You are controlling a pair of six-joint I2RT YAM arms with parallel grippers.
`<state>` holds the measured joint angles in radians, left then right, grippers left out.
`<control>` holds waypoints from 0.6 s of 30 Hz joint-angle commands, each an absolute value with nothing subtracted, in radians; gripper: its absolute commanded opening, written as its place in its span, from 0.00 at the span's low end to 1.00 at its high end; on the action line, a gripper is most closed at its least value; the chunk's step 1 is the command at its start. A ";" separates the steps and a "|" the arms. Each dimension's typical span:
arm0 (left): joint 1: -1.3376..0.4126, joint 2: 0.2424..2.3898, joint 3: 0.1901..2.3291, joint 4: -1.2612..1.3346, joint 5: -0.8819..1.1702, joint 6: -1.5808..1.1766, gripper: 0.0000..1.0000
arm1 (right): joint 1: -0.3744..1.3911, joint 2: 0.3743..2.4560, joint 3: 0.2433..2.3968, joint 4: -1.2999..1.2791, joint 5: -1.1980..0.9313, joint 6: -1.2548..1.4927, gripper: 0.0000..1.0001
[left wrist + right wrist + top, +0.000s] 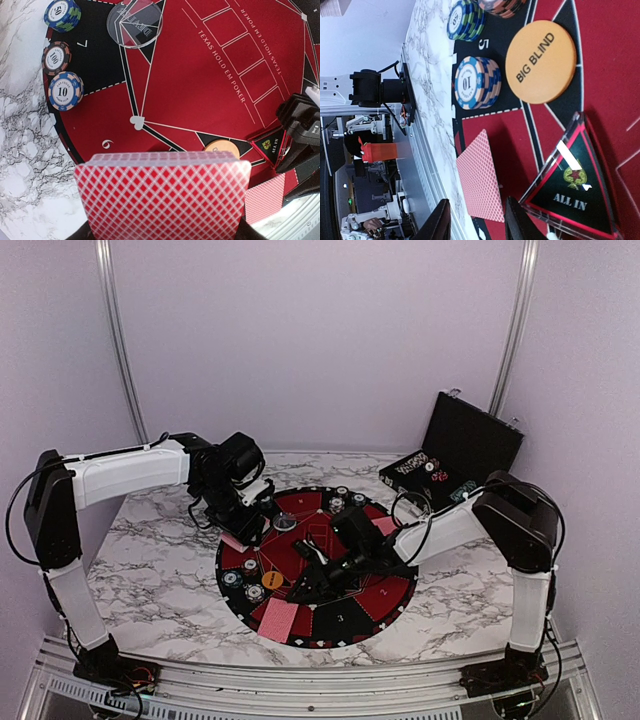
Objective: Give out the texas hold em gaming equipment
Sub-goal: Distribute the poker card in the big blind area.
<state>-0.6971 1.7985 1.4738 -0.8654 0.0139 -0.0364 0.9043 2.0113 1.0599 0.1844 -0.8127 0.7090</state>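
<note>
Between the left jaws, low in the left wrist view, is a deck of red diamond-backed playing cards (165, 195), pinched at its two sides. From overhead it hangs over the left part of the round red-and-black mat (345, 625). Beyond the deck, three chip stacks stand in a row along the mat's black rim near the numeral 7: a blue-and-green 50 stack (62, 14), a dark 100 stack (56, 57) and a blue-and-white 10 stack (66, 91). A clear round disc (135, 22) lies flat on the mat, near the 50 stack.

The orange BIG BLIND disc (541, 61) lies flat nearer the mat's middle. Just beside it, by the numeral 5, stands a stack of blue-and-white chips marked 10 (477, 82). A single face-down card (480, 182) rests at the mat's rim. Close to it is a triangular ALL IN marker (570, 192), black with a red border.

The right jaws are spread, pinching nothing. Their dark fingers (437, 222) stand apart low over the mat, with the card's end showing between them and the marker just beside one of them.

An open black case (470, 440) holding more chips sits at the far right of the marbled tabletop (150, 570).
</note>
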 commanded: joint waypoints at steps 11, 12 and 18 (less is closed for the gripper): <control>-0.686 1.756 1.471 -0.855 0.015 -0.022 0.30 | 0.936 2.027 1.135 0.030 -0.708 0.612 0.52; -0.686 1.754 1.470 -0.854 0.016 -0.022 0.30 | 0.936 2.025 1.136 0.025 -0.702 0.606 0.53; -0.686 1.753 1.471 -0.856 0.025 -0.022 0.30 | 0.935 1.988 1.163 0.005 -0.681 0.588 0.56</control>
